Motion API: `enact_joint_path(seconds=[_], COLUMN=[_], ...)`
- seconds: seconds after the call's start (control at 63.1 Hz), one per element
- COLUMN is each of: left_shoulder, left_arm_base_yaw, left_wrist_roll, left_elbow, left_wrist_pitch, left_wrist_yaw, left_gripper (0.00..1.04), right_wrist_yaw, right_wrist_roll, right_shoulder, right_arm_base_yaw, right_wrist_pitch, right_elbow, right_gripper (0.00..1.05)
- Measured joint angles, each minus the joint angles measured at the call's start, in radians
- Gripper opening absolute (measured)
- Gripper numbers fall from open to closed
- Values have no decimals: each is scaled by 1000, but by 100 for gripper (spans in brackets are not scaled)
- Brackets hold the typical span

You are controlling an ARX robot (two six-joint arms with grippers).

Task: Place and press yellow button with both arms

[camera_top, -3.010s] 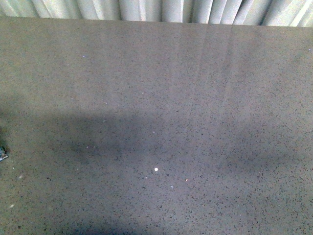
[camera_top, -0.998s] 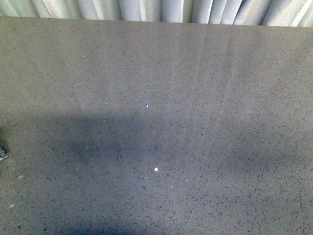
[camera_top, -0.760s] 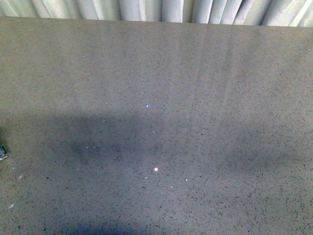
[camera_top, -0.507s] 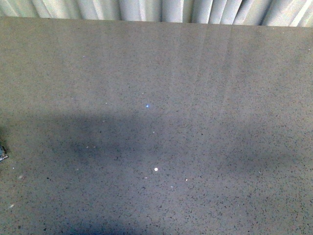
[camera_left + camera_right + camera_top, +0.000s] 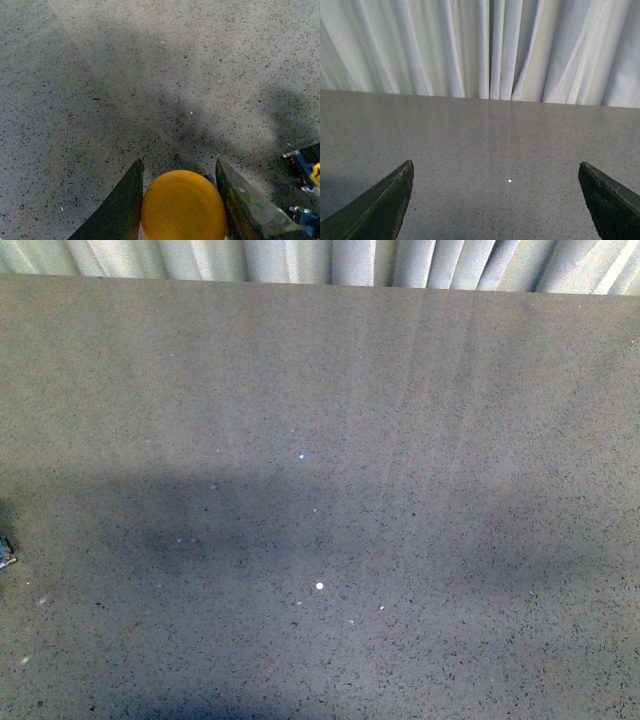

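Placement appears in hand: left gripper [image 5: 179, 166] jaws clasp yellow button [image 5: 183, 205], right gripper [image 5: 495, 164] wide open, empty; next, set it down upright.

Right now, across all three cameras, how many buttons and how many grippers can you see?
yellow button: 1
grippers: 2 (left gripper, right gripper)
total: 3

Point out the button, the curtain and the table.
button [image 5: 183, 206]: left wrist view, middle of its yellow cap.
curtain [image 5: 470, 45]: right wrist view, a central fold.
table [image 5: 420, 390]: front view, bare speckled top.
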Motion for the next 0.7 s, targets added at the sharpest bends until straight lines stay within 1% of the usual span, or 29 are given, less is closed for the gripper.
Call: enact_joint_path(seconds=[0.444, 0.602, 0.697], left_shoulder=[-78, -173, -216], left_arm_base_yaw=[-40, -8, 13], left_wrist_roll=[-1, 33, 73], left_elbow=[0, 13, 65], left_wrist_pitch=[-74, -136, -163], left_wrist_yaw=[-12, -30, -31], left_gripper=[33, 33, 33], right_wrist_yaw=[0, 0, 0], right_wrist_roll=[0, 0, 0], right_shoulder=[0, 0, 0], right_arm_base_yaw=[0, 0, 0], right_wrist_pitch=[0, 0, 0], right_elbow=[0, 0, 0], right_gripper=[96, 96, 96])
